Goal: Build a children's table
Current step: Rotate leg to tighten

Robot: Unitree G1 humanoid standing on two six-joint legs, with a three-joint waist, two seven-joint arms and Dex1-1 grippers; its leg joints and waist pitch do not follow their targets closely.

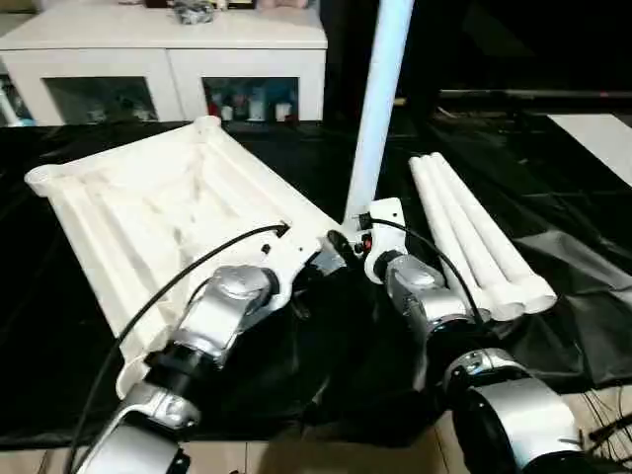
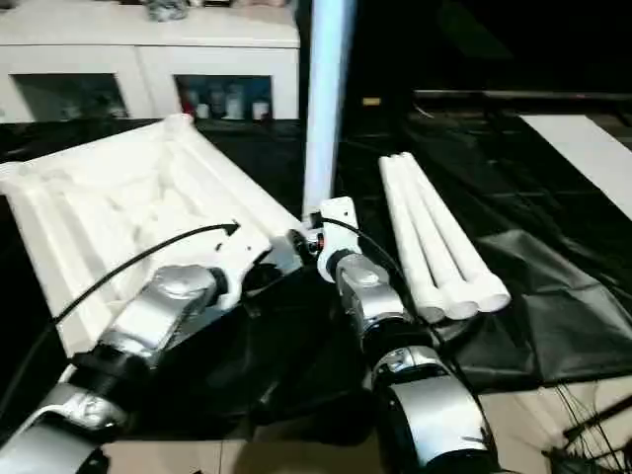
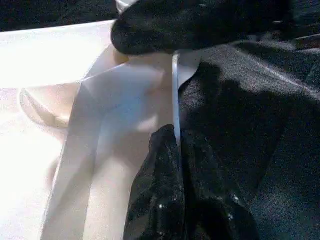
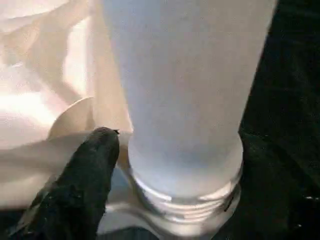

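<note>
Table top: the white tabletop [image 1: 168,212] is lying upside down on the black sheet [image 1: 573,296], ribs facing up, left of the middle of the scene.

Standing leg: one white tube leg [image 1: 378,109] is upright in the tabletop's near-right corner socket. In the right wrist view its threaded end sits in the socket with a few thread rings still showing.

Spare legs: three more legs [image 1: 472,232] lie side by side on the sheet, right of the standing one and apart from it.

Left gripper: left gripper [image 3: 175,150] has its fingers shut tight on the thin edge of the tabletop, right by that corner socket.

Right gripper: right gripper [image 1: 346,240] is down at the base of the standing leg. One black finger [image 4: 82,185] shows just beside the tube; the fingers are spreading off it.

Background: white cabinet [image 1: 168,59] with glass doors at the far left.
</note>
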